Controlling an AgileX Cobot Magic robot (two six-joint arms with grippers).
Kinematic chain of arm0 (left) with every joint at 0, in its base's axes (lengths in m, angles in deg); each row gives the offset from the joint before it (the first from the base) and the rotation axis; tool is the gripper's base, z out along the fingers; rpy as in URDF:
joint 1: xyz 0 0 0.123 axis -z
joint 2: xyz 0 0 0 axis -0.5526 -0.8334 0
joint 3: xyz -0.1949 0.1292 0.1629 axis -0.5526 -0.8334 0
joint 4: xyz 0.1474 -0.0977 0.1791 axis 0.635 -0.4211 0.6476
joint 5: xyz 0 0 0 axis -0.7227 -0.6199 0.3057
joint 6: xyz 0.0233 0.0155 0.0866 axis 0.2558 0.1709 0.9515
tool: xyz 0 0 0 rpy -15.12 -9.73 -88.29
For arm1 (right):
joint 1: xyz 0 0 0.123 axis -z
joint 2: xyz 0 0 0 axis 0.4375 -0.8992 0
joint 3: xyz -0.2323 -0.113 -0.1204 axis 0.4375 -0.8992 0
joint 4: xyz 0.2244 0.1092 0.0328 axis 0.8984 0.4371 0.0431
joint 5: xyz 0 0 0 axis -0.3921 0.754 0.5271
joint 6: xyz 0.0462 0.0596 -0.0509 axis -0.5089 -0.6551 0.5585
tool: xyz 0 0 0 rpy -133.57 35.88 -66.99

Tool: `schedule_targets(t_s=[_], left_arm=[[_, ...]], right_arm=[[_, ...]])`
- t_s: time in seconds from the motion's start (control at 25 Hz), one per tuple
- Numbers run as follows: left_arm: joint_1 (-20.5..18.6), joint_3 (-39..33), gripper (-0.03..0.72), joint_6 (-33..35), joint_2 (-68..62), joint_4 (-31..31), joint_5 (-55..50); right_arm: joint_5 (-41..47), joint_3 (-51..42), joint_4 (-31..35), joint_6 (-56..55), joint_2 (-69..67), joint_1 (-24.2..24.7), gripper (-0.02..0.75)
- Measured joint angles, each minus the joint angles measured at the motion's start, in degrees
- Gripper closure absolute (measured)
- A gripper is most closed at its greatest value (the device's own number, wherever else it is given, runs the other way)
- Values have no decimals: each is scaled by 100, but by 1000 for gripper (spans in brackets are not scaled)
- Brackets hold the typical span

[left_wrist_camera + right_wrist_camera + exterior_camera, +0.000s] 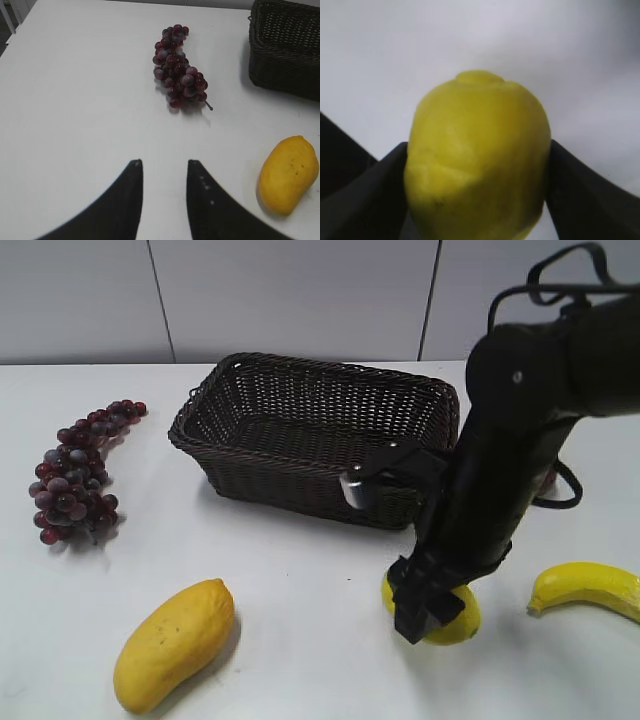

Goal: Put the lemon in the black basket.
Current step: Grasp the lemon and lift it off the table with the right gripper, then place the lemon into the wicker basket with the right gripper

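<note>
The lemon (457,626) lies on the white table in front of the black basket's (290,478) near right corner. My right gripper (421,614) is down over it, and the arm hides most of the fruit. In the right wrist view the lemon (477,160) fills the gap between the two fingers of the right gripper (478,150), which press on both its sides. The basket is empty; its corner also shows in the left wrist view (285,50). My left gripper (164,162) is open and empty above bare table, out of the exterior view.
A bunch of dark red grapes (80,470) lies left of the basket and shows in the left wrist view (177,67). An orange-yellow mango (172,642) lies at the front left (288,175). A banana (590,585) lies right of the lemon.
</note>
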Motion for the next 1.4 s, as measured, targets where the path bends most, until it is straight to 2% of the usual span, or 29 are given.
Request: schedule_targets(t_s=[0.16,0.32,0.4,0.56,0.76,0.96,1.2,1.4], left_arm=[[0,0,450,0,0,0,0],[0,0,450,0,0,0,0],[0,0,450,0,0,0,0],[0,0,450,0,0,0,0],[0,0,450,0,0,0,0],[0,0,450,0,0,0,0],[0,0,450,0,0,0,0],[0,0,450,0,0,0,0]], right_arm=[[1158,632,185,0,262,0,134],[1603,1357,167,0,448,0,136],[1478,1788,-28,-56,477,0,136],[748,2589,-967,-612,396,0,136],[176,3176,-1753,-1100,-268,0,136],[-295,3473,-2056,-1419,-1289,0,136],[-908,3887,-2064,-1840,-2147,48,134],[-1048,3950,-1944,-2296,-2368,102,85]])
